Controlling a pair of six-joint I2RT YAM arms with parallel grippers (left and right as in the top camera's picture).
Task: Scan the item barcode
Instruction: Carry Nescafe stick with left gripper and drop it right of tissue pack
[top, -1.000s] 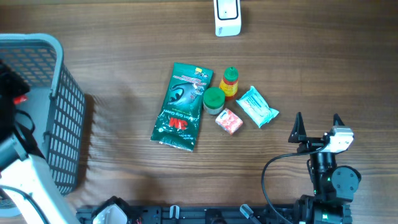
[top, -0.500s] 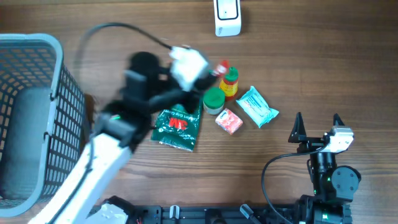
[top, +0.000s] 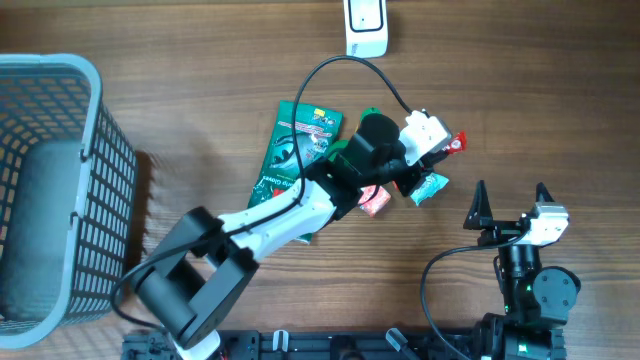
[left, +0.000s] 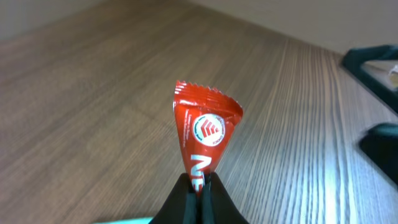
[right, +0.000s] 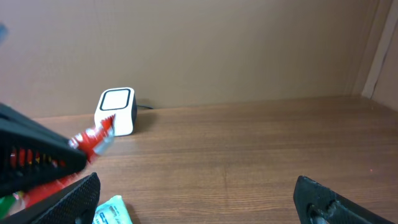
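**Left arm has crossed the table with the sachet: putting down on the table pending**

One second ago the left arm sat at the left edge of the table, by the basket (top: 60, 180). It now reaches across the middle of the table, over the group of loose items. The green packet (top: 300, 140) and the teal packet (top: 428, 187) have kept their places.

The left gripper (left: 200, 185) has its jaws pressed together on the lower tip of the red sachet (left: 205, 127). The sachet stands upright above the fingertips and appears clear of the table surface. From overhead it lies just right of the item group, well apart from the scanner (top: 365, 28) at the far edge.

The right gripper (top: 510, 190) has not moved. It is near the near right corner, jaws wide apart and empty.

Judgement: pickup is complete and transport is under way. The scan is not yet done, because the sachet must still be put down on the table, right of the item group.
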